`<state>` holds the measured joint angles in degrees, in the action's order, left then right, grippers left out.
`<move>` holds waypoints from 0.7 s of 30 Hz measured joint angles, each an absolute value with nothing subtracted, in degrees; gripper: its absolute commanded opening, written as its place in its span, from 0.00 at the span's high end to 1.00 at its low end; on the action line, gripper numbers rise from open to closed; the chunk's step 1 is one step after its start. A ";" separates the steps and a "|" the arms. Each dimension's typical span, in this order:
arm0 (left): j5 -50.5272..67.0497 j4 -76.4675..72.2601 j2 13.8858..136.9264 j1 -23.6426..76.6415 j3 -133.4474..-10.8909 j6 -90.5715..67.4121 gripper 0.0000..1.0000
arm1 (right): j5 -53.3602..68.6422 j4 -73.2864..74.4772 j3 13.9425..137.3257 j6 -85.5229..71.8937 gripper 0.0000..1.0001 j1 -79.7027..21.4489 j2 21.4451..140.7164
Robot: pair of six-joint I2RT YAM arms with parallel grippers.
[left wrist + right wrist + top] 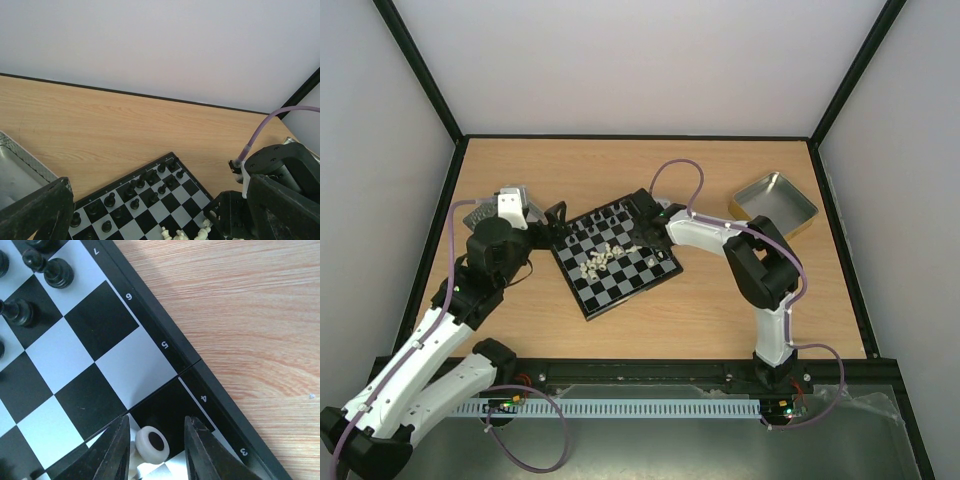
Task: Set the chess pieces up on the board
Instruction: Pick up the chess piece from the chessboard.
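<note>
The board (617,262) lies tilted in the middle of the table. Black chess pieces (603,217) stand along its far rows, also in the left wrist view (135,190). Cream-white pieces (605,257) lie heaped mid-board. My right gripper (642,207) is over the board's far right edge. In the right wrist view it (157,452) is open around a white piece (152,444) lying on its side, close to the left finger (117,452). My left gripper (557,216) is at the board's far left corner, open wide and empty (160,225).
A silver tray (485,210) sits behind the left gripper and shows in the left wrist view (20,172). A gold tray (775,203) stands at the back right. The right arm's wrist and purple cable (280,160) are close on the left gripper's right.
</note>
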<state>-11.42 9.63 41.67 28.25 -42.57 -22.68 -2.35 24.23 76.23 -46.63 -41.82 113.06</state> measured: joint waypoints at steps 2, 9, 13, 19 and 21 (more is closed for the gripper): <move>-11.42 9.63 41.67 28.25 -42.57 -22.68 0.05 | -2.35 24.16 76.23 -46.94 0.76 -41.85 113.06; -11.40 9.50 41.67 28.25 -42.57 -22.68 0.04 | -2.28 23.97 76.23 -47.86 0.89 -42.04 113.08; -10.96 9.26 41.71 28.25 -42.24 -22.74 0.01 | -2.33 23.00 76.01 -48.73 0.91 -42.04 113.06; -8.69 8.67 43.72 28.21 -41.80 -24.58 0.01 | -2.37 19.38 73.28 -50.37 0.93 -42.04 111.68; -7.27 7.99 45.12 28.21 -41.28 -26.11 0.01 | -2.33 18.37 71.55 -51.00 0.93 -42.02 110.50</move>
<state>-7.27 7.99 45.12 28.21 -41.28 -26.11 -2.33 18.37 71.55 -51.00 -42.02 110.50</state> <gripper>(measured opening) 0.992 0.090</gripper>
